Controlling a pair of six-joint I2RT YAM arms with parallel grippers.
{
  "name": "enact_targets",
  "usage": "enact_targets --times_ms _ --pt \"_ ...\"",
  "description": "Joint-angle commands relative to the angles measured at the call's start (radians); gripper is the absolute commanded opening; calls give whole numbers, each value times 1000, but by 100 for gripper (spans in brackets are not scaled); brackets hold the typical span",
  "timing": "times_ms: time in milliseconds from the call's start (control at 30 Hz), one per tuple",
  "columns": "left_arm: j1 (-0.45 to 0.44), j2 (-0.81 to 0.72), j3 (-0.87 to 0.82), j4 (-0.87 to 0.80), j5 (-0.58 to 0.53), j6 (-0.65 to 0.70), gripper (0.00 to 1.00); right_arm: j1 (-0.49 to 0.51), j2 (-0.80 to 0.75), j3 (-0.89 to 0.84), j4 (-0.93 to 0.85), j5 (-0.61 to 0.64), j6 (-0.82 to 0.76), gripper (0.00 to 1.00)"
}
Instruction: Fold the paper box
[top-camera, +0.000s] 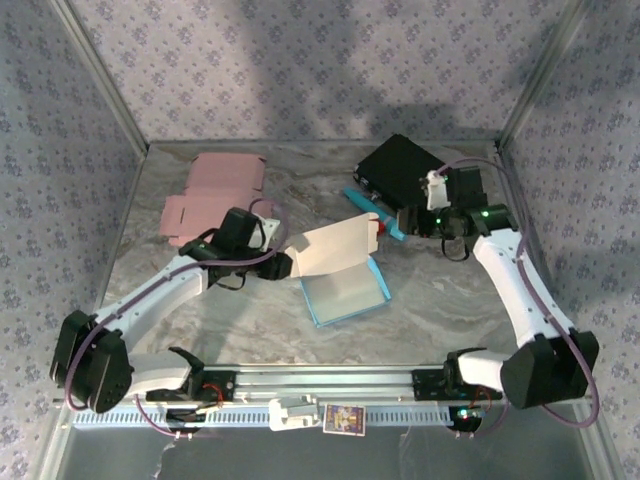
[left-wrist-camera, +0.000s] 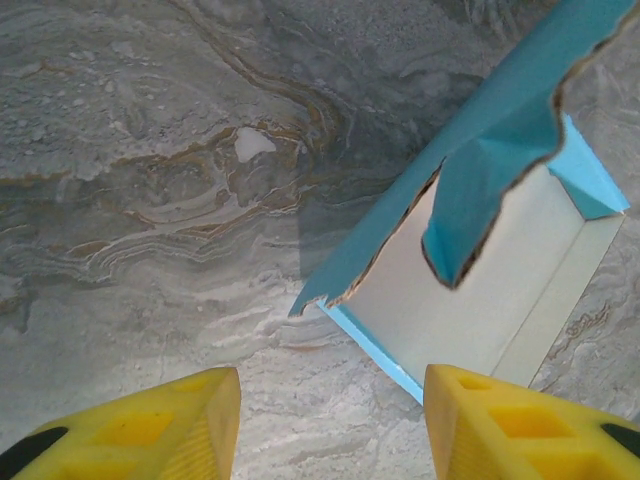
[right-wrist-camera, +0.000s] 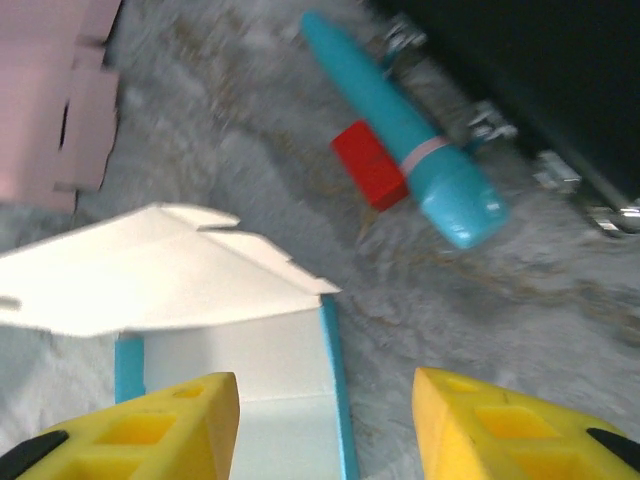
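While both arms reach in over the counter (top-camera: 450, 305), the paper box (top-camera: 345, 275) sits mid-counter, half folded: blue tray flat, white lid flap raised and tilted. From the left wrist, the left pincer (left-wrist-camera: 328, 390) is moderately wide with nothing between its yellow fingers. The box's blue underside and white inside are just ahead; contact can't be told. From the right wrist, the right pincer (right-wrist-camera: 325, 388) is likewise moderately wide and empty, with the box's raised flap below it. A teal pen (right-wrist-camera: 400, 130) and a red block (right-wrist-camera: 368, 165) lie touching, beside a black case (top-camera: 400, 165) at far right. A flat pink cardboard blank (top-camera: 215, 195) lies far left, well apart from the box.
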Motion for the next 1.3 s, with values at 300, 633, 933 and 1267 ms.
enact_targets --times_ms 300,633,933,1267 --pt "-2 79 60 58 34 116 47 -13 217 -17 170 -259 -365 49" --pt "-3 106 81 56 23 104 36 -20 271 -45 237 -332 -527 49" --pt "-16 128 101 47 11 96 27 -2 309 -37 248 -338 -552 49" --pt "-23 138 112 36 -10 91 20 27 349 12 237 -333 -556 45"
